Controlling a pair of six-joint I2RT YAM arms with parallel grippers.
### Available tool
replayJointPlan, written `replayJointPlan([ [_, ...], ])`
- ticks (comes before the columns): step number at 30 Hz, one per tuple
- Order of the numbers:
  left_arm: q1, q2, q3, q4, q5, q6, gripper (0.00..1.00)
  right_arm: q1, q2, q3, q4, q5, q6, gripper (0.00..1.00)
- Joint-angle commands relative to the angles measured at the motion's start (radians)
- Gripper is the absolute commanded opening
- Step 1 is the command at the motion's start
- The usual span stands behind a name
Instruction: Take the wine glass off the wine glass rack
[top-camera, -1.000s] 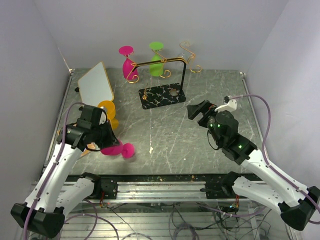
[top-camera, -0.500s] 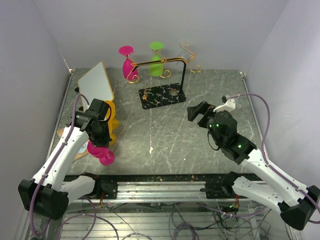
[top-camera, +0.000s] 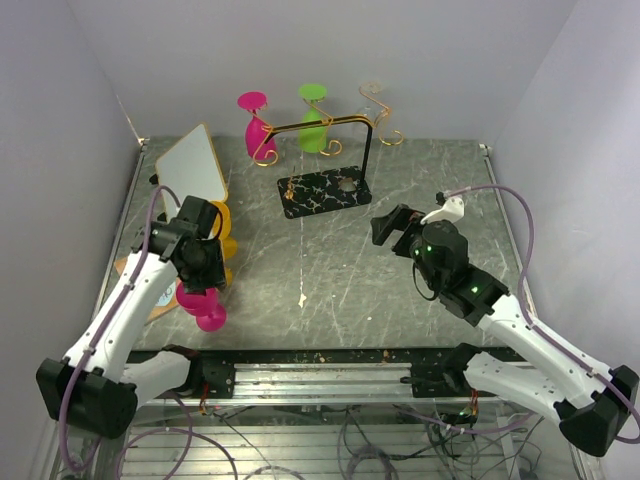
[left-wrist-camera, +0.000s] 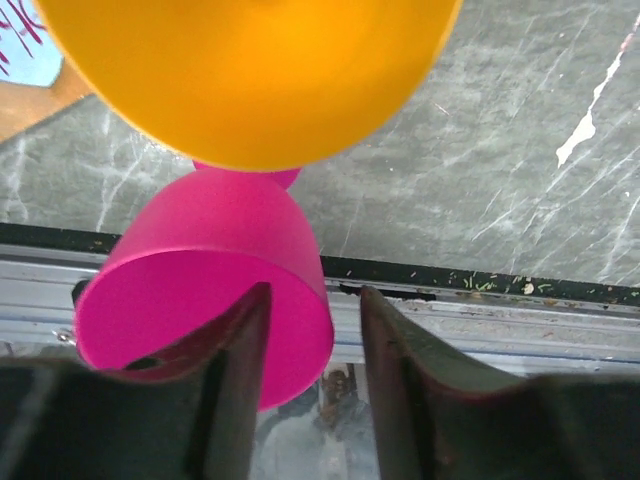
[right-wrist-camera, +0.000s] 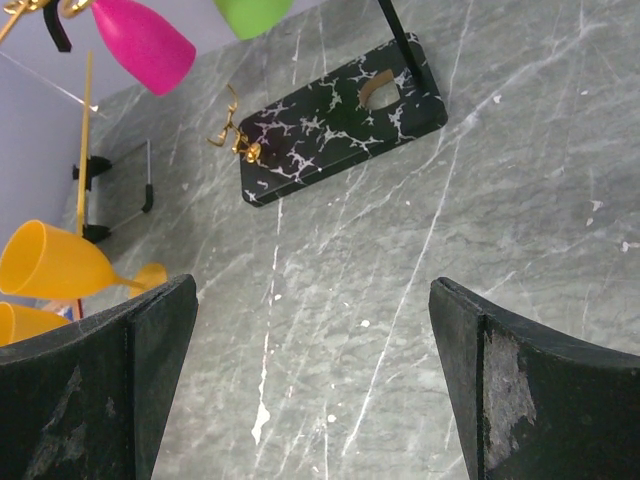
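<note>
Magenta wine glass (top-camera: 208, 318) is pointed foot-nearward; its rim, straddled by the parted left pincer (left-wrist-camera: 313, 300), is shown wrist-side only; right pincer (right-wrist-camera: 312, 290) is spread wide.

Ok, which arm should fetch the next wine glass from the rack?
Left. The left tool straddles the rim of a pink wine glass at the table's near-left and is opening to let it go.
</note>
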Motion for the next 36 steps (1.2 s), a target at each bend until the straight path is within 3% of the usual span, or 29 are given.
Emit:
replayJointPlan([
  [1,-0.002,-0.086,0.076,-0.007,-0.034,0.001,0.55,-0.003,0.009,0.018,-0.028,-0.001,-0.031,1.00],
  [7,-0.002,-0.160,0.233,0.093,-0.015,-0.008,0.62,-0.004,0.006,0.045,-0.096,0.014,-0.041,1.00],
  [12,-0.002,-0.111,0.349,0.241,0.011,-0.004,0.68,-0.004,0.000,0.093,-0.187,0.012,-0.015,1.00],
  [21,0.029,0.161,0.539,0.540,0.091,-0.023,0.71,-0.003,-0.007,0.152,-0.343,-0.117,0.108,1.00],
  [27,0.139,0.334,0.614,0.782,0.182,-0.101,0.71,-0.004,-0.012,0.176,-0.468,-0.152,0.114,1.00],
  [36,0.173,0.582,0.782,0.906,0.206,-0.108,0.72,-0.003,-0.026,0.152,-0.442,-0.114,0.133,1.00],
])
